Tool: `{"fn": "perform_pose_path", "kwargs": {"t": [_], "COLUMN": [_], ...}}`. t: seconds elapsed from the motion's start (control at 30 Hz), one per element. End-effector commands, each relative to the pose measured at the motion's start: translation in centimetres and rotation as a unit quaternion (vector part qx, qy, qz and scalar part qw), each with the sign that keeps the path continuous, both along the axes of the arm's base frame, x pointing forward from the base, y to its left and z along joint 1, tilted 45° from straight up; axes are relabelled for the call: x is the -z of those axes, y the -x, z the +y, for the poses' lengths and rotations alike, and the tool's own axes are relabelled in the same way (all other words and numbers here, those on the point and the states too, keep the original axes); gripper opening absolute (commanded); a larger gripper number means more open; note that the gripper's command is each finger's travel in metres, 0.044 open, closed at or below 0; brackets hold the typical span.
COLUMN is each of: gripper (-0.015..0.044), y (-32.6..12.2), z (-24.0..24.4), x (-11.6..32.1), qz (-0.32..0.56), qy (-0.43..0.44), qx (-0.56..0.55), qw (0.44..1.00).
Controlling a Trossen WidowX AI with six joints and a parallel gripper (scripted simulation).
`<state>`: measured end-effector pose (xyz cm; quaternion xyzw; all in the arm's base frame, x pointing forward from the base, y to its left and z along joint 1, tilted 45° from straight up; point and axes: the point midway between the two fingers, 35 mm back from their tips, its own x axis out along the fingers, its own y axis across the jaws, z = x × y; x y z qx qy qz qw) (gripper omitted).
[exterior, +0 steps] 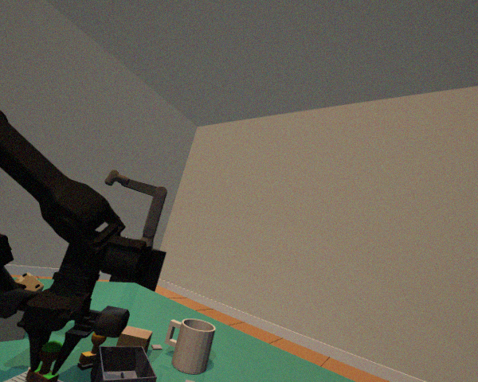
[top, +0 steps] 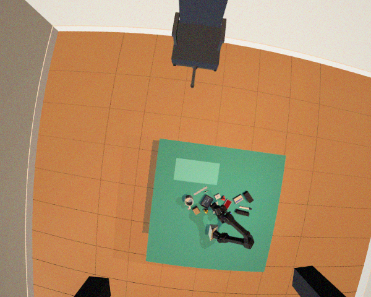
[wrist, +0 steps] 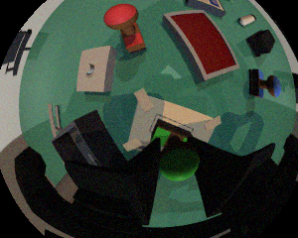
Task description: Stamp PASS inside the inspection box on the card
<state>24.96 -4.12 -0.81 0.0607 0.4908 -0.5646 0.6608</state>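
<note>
My gripper [exterior: 45, 367] [wrist: 173, 142] is shut on the green-knobbed stamp [exterior: 51, 347] [wrist: 179, 165]. The stamp is roughly upright, base down, over the card [wrist: 143, 120], which has tape at its corners. A dark box outline [wrist: 161, 118] shows around the far side of the stamp's base. The rest of the box is hidden by the stamp and fingers, and I cannot tell whether the base touches the card. The red ink pad [top: 227, 203] [wrist: 206, 44] lies open beyond the card. No print is visible, and no stamp lettering is readable.
A red stamp [wrist: 121, 17], a blue stamp [wrist: 271, 86] and a yellow stamp [exterior: 98, 339] stand around. A black tray [top: 206, 201] [exterior: 147, 368], a beige block [wrist: 95, 69], a tan block [exterior: 135, 338] and a mug [top: 188, 200] [exterior: 193, 347] are nearby.
</note>
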Motion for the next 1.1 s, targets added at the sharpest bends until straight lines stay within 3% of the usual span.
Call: {"fn": "perform_pose_path", "kwargs": {"t": [0.0, 1.07], "gripper": [0.0, 0.0], "y": [0.08, 0.15], "z": [-0.2, -0.56], "x": [0.07, 0.44], "qz": [0.002, 0.002], "qy": [0.003, 0.003], "qx": [-0.001, -0.001], "qw": [1.0, 1.0]}}
